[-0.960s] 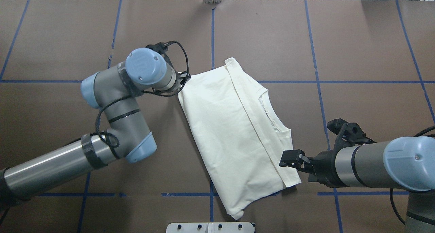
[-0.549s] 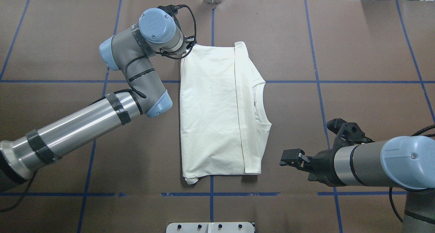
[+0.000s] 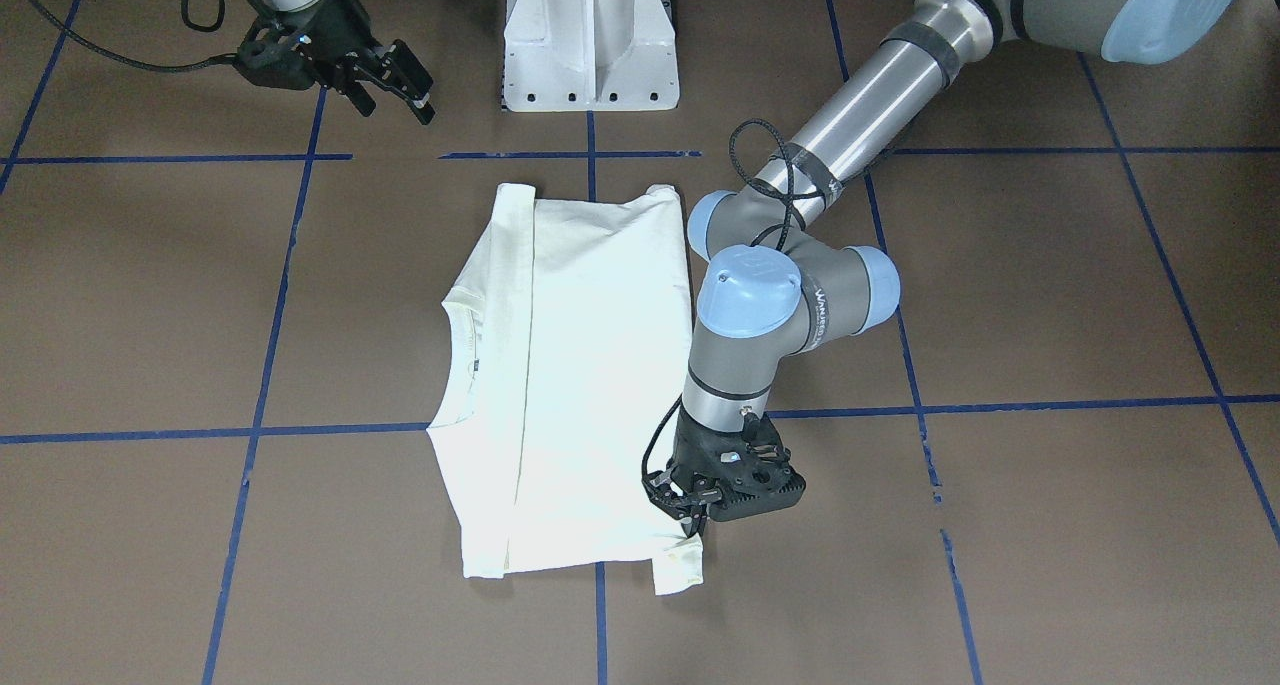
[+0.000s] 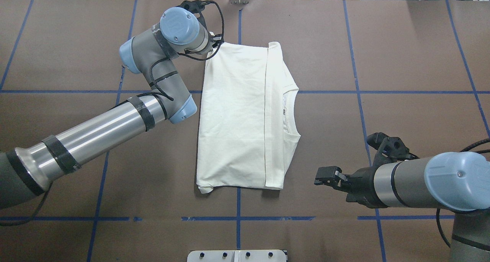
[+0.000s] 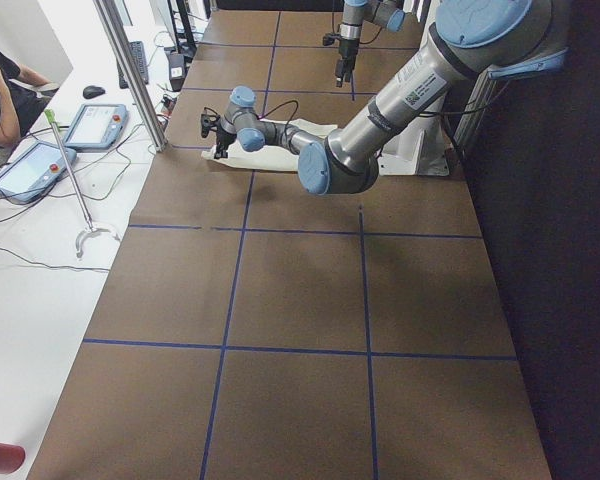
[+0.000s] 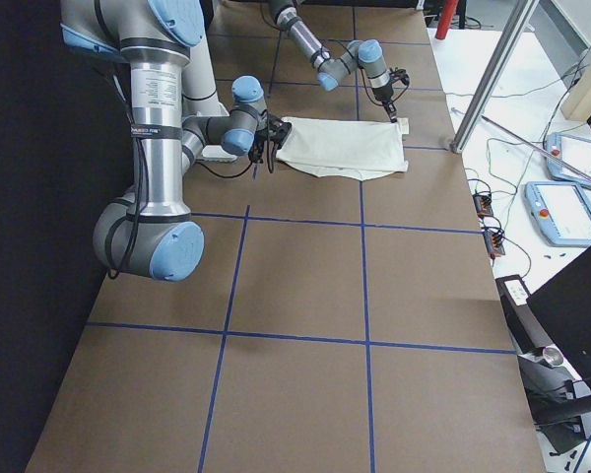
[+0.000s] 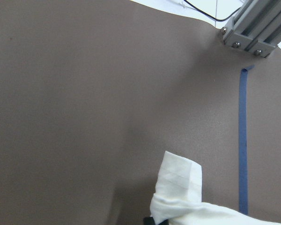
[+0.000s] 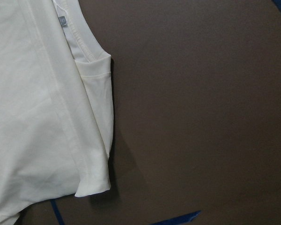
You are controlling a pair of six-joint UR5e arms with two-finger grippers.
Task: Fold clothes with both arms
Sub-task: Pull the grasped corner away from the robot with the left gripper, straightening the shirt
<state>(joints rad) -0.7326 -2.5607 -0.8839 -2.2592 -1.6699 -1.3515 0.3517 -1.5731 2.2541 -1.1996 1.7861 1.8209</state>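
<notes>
**Left pincer holds a corner of the folded T-shirt; right pincer waits apart from it**

The cream-white T-shirt [image 4: 237, 116] lies flat in the middle of the brown table [image 4: 402, 44], folded into a tall rectangle with its plain side up. In the overhead view its long edges run top to bottom. A narrower folded panel lies along the right-hand part, and the ribbed collar [image 4: 290, 114] opens toward the right edge. The cloth crosses one of the blue tape lines [image 4: 57, 91] of the grid. A small flap of fabric sticks out at its lower left corner.

The left arm [image 4: 95, 134] reaches in from the left of the overhead frame, and its wrist bends over the shirt's upper left corner. In the front-facing view the left gripper [image 3: 692, 510] points down at the lower right corner of the T-shirt [image 3: 580, 365], its fingers pressed together on the hem. The left wrist camera shows a bunched corner of the cloth [image 7: 180, 180] at the bottom centre of its frame, above bare table.

The right gripper [image 4: 321, 176] sits low and right in the overhead frame, near the shirt's lower right corner but clear of it. Its fingers are spread with nothing between them. The right wrist camera looks down on the collar end of the shirt [image 8: 33, 93].
</notes>
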